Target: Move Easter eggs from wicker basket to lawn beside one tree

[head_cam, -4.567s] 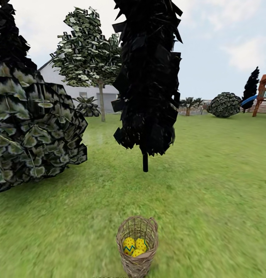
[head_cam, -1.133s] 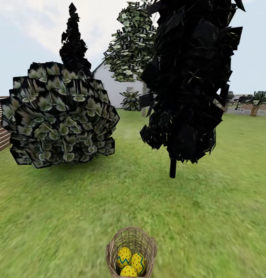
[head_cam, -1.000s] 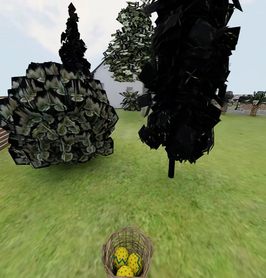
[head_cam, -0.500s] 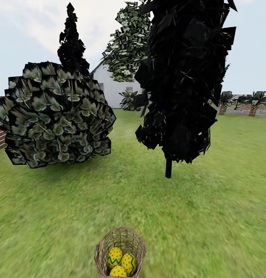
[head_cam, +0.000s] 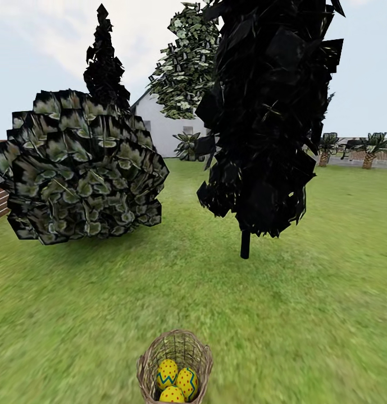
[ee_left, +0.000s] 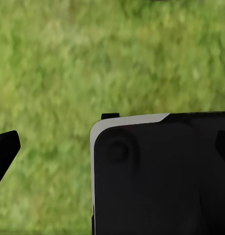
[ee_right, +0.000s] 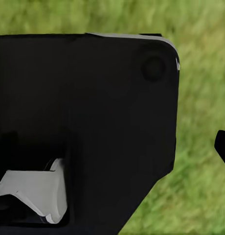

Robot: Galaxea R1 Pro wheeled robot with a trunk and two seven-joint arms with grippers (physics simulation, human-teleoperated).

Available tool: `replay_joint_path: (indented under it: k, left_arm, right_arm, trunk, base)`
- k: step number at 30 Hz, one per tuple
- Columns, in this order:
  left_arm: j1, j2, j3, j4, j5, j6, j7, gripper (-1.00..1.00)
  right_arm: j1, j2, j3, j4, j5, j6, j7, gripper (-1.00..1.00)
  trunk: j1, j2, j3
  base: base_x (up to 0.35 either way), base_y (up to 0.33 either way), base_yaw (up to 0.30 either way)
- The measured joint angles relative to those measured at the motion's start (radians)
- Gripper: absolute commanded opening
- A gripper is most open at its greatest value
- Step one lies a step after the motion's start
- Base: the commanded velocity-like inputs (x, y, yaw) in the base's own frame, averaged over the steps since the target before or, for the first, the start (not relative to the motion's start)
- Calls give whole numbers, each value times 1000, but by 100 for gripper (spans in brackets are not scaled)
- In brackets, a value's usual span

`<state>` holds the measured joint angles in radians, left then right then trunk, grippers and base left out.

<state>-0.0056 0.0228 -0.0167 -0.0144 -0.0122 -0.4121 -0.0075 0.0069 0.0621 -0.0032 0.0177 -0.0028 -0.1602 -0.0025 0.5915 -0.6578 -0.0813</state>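
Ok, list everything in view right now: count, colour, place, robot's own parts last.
wicker basket: one, tan-brown, on the lawn at the head view's bottom centre.
Easter eggs: three, yellow with red dots and zigzag bands, inside the basket.
lawn: one, mottled green, across the foreground.
dark tree: one, black with a thin trunk, beyond the basket.
bush: one, dark green with pale blotches, left.
pale-leaved tree: one, far back.
house: one, white, behind.
robot body panels: dark, in both wrist views, over grass.
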Motion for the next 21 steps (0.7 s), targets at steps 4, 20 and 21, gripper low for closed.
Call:
replay_joint_path:
  k: [4, 20, 21]
  left_arm:
    - [0, 0, 0, 0, 0, 4, -1, 100]
    - [-2, 33, 12, -87, 17, 6, -5, 100]
    - [-2, 39, 12, -105, 19, 7, -6, 100]
  right_arm:
    - [0, 1, -4, -41, -1, -28, 0, 100]
    - [348, 2, -10, -787, -169, -215, 6, 100]
    - [359, 2, -10, -811, -176, -198, 6, 100]
  trunk:
    - [0, 0, 0]
    - [0, 0, 0]
    - [0, 0, 0]
  base:
    - [0, 0, 0]
    - [0, 0, 0]
    - [0, 0, 0]
